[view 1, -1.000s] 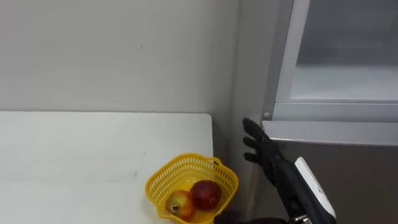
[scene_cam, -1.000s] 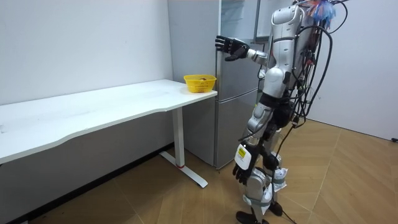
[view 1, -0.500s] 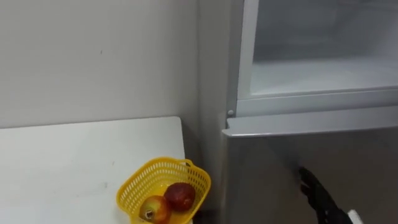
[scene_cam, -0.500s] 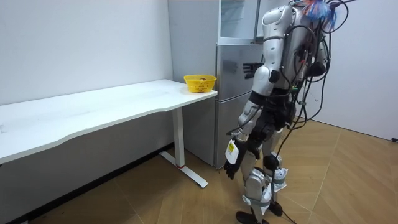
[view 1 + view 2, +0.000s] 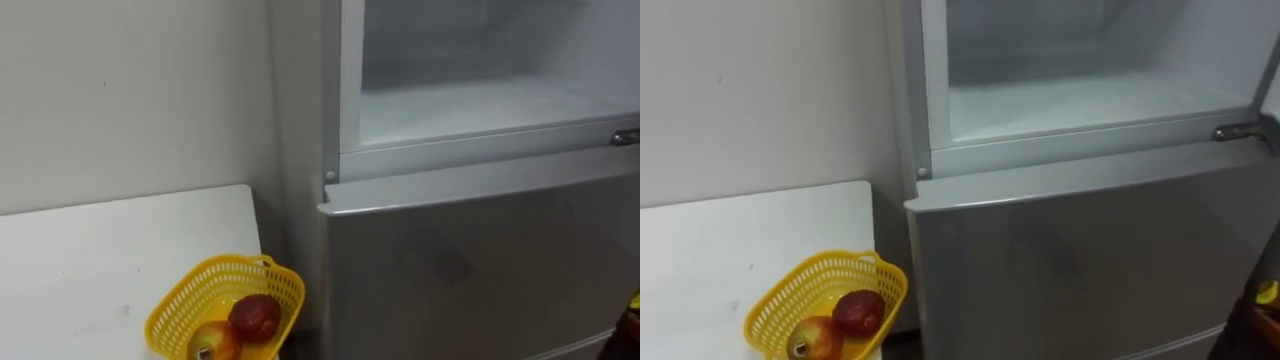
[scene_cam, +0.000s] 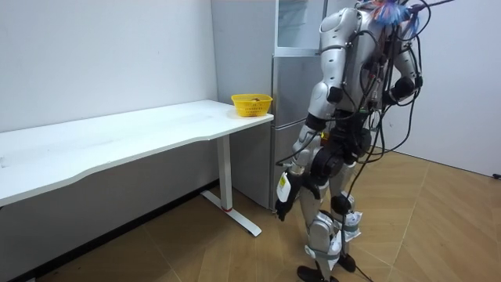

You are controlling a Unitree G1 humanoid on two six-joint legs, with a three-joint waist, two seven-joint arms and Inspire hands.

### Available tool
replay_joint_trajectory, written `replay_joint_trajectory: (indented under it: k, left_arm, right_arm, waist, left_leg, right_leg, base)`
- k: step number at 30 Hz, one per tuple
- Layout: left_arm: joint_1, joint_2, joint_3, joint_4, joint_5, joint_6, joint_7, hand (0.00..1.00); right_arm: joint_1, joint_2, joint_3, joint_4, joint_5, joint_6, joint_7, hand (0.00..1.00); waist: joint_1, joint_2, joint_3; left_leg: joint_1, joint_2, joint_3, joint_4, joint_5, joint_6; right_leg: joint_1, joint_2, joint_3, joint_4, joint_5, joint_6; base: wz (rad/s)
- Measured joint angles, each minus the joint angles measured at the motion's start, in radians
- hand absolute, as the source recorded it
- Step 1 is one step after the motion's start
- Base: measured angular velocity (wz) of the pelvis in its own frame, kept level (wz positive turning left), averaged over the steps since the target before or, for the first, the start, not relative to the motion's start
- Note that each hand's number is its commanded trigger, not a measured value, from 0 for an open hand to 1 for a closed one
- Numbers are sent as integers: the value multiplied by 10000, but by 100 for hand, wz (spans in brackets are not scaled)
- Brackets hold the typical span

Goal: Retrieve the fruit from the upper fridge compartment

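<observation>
Since half a second ago the head has swung to the robot's right, so the whole eye view has slid left. The dark hand that reached up from 5 o'clock along the fridge front has dropped out of it. In the room view the robot stands square to the fridge at the counter's end. Its left hand (image 6: 282, 196) hangs at 5 o'clock beside the thigh, fingers slack and holding nothing, probably parked there to keep clear of the reach. The right hand's state cannot be told, as that arm bends back at 2 o'clock and leads in front of the torso. The upper compartment (image 5: 470, 100) stands open at 1 o'clock in the eye view, and the door's hinge (image 5: 626, 137) at 3 o'clock suggests it has swung off to the right. The visible stretch of its white shelf looks bare, so the thing to fetch cannot be placed there with any confidence. The closed lower door (image 5: 470, 260) fills 4 o'clock. At 7 o'clock a yellow basket (image 5: 178, 305) sits on the counter (image 5: 100, 260) at the corner nearest the fridge, seemingly a short drop-off for what comes out. It holds a dark red fruit (image 5: 255, 317) touching a red-and-yellow fruit (image 5: 212, 342). Whether either is the task's item cannot be told.
</observation>
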Motion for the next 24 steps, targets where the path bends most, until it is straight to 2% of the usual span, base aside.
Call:
replay_joint_trajectory:
  k: [4, 6, 9, 12, 14, 17, 19, 24]
  left_arm:
    - [210, 135, 5, -245, -16, 75, -3, 0]
    - [292, 196, 5, -394, -15, 110, -21, 0]
    - [522, 277, 41, -963, -22, 185, -42, 0]
    - [648, 257, 284, -1051, -10, 209, -36, 0]
    - [674, 289, 415, -1050, -38, 207, -18, 0]
    - [591, 383, 436, -1066, -11, 201, -7, 0]
    - [586, 479, 452, -1072, -9, 149, -10, 0]
    - [618, 510, 1131, -1165, -15, 104, -1, 0]
  right_arm:
    - [-330, 64, -837, 174, 1771, 0, -860, 0]
    - [-604, 61, -1303, 207, 2158, -16, -1369, 0]
    - [-770, 44, -2088, -347, 2193, -26, -2312, 0]
    - [-1170, -17, -2682, -511, 2190, -25, -2611, 0]
    - [-1421, -348, -3142, -829, 2228, -42, -3189, 0]
    - [-1595, -746, -3346, -1092, 2215, -209, -3668, 0]
    - [-1593, -747, -3502, -1330, 2214, -231, -3909, 0]
    - [-1638, -753, -4328, -1766, 2161, -235, -4216, 0]
  waist:
    - [-262, -233, -8]
    - [-415, -282, -2]
    - [-485, -340, 4]
    - [-629, -385, 1]
    - [-656, -423, 14]
    - [-654, -542, 14]
    - [-649, -613, 9]
    - [-667, -703, -9]
  left_leg:
    - [71, -11, -10, -53, 0, 0]
    - [64, -17, -15, -51, -5, 7]
    - [74, -34, -12, -90, -11, 16]
    - [110, -50, -5, -176, -8, 17]
    - [119, -68, -1, -178, -6, 19]
    - [121, -71, 4, -185, -6, 19]
    - [120, -69, -4, -198, -6, 16]
    - [52, -154, -17, -256, -6, 17]
  right_leg:
    - [80, -5, -20, -10, -24, 8]
    - [80, -10, -12, -9, -43, 30]
    - [73, -18, -22, -1, -58, 46]
    - [82, -6, -19, 7, -61, 49]
    - [80, 17, -18, 1, -65, 55]
    - [56, 24, -4, -5, -69, 54]
    - [45, 30, -8, -9, -73, 49]
    - [6, 29, -12, -8, -76, 59]
  base:
    - [1]
    - [2]
    - [0]
    - [0]
    - [0]
    - [0]
    - [0]
    - [0]
